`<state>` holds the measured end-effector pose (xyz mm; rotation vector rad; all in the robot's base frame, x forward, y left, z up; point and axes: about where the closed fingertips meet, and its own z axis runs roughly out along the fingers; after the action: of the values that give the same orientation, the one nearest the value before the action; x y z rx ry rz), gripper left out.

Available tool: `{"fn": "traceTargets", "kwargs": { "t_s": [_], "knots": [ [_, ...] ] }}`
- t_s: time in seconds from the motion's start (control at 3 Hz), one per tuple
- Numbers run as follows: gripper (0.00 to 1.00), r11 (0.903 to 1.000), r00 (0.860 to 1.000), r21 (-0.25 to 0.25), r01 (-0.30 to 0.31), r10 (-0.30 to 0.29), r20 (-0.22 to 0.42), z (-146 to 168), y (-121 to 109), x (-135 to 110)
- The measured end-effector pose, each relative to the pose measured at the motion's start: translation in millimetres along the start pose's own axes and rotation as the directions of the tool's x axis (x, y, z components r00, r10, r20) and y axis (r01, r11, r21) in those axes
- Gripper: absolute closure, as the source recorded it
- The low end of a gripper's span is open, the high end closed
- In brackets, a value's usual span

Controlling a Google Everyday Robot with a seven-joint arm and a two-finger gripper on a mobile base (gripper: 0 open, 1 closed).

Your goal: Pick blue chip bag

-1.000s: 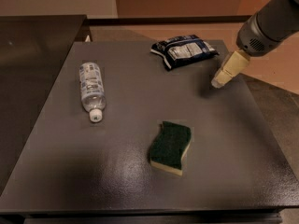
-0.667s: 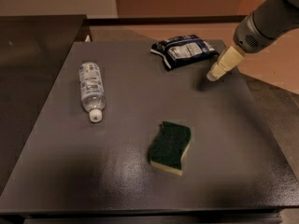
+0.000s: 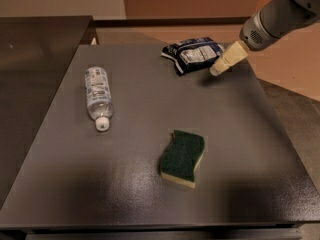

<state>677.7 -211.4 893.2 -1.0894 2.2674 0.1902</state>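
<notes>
The blue chip bag [image 3: 193, 54] lies flat at the far right of the grey table [image 3: 150, 194]. It is crinkled dark navy foil with a white label panel facing up. My gripper [image 3: 216, 71] comes in from the upper right on a grey arm. Its cream-coloured tip hangs just right of the bag's near right corner, slightly above the table. It holds nothing.
A clear plastic water bottle [image 3: 97, 96] lies on its side at the left, cap toward me. A green-and-yellow sponge [image 3: 183, 157] sits in the near middle. The table's right edge [image 3: 280, 129] drops to the floor. A dark counter [image 3: 30, 59] borders the left.
The gripper has moved left and farther back, closing in on the right end of the blue chip bag. The bag, bottle and sponge have not moved.
</notes>
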Motion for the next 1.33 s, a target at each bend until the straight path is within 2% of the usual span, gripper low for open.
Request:
{"fn": "traceTargets", "kwargs": {
  "t_s": [0.67,1.33],
  "knots": [
    [0.00,0.9975,0.997,-0.065,-0.027,0.032,0.066,32,-12,-14],
    [0.00,0.9963,0.994,-0.085,-0.010,0.019,0.107,50,-22,-18]
  ]
}}
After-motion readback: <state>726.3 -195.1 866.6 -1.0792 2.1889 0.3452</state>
